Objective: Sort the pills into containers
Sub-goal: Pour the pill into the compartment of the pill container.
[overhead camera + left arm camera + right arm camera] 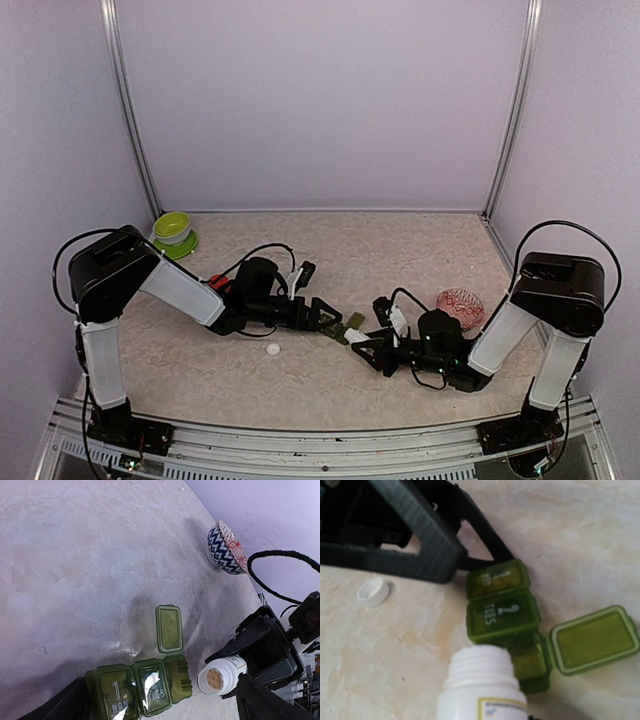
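Right gripper [366, 346] clenched on uncapped pill bottle [220, 676], mouth beside open end compartment of containers [142, 686], mid-table. Left gripper [332, 320] released wide at closed end. White cap [372, 591] near.

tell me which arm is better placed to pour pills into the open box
Right. The right gripper holds the uncapped pill bottle, its mouth just beside the open end box of the containers. The left gripper is open and empty, at the closed end.
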Robot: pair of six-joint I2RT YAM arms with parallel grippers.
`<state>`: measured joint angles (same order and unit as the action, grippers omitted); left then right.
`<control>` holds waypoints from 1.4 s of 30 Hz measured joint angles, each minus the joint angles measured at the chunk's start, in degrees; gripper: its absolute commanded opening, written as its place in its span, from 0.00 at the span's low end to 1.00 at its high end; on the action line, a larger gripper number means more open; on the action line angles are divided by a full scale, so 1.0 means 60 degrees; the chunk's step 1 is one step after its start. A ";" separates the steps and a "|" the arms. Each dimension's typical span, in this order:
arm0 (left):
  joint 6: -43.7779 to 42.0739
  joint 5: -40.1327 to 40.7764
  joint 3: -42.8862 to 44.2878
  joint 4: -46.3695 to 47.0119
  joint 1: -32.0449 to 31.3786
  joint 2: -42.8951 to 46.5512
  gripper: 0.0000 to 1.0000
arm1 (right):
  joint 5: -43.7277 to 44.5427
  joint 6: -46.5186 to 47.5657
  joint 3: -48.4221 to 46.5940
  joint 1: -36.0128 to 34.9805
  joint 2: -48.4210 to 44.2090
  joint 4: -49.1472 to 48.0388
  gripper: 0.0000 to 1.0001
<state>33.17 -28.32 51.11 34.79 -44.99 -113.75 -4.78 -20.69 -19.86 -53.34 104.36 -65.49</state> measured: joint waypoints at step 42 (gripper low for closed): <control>0.0004 -0.0040 0.0000 0.0076 0.0047 -0.0058 0.99 | 0.0025 0.0270 -0.1107 0.0004 -0.1279 0.3799 0.23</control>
<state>33.19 -28.56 51.11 35.24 -44.71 -114.10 -4.62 -19.07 -26.50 -53.32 96.68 -42.70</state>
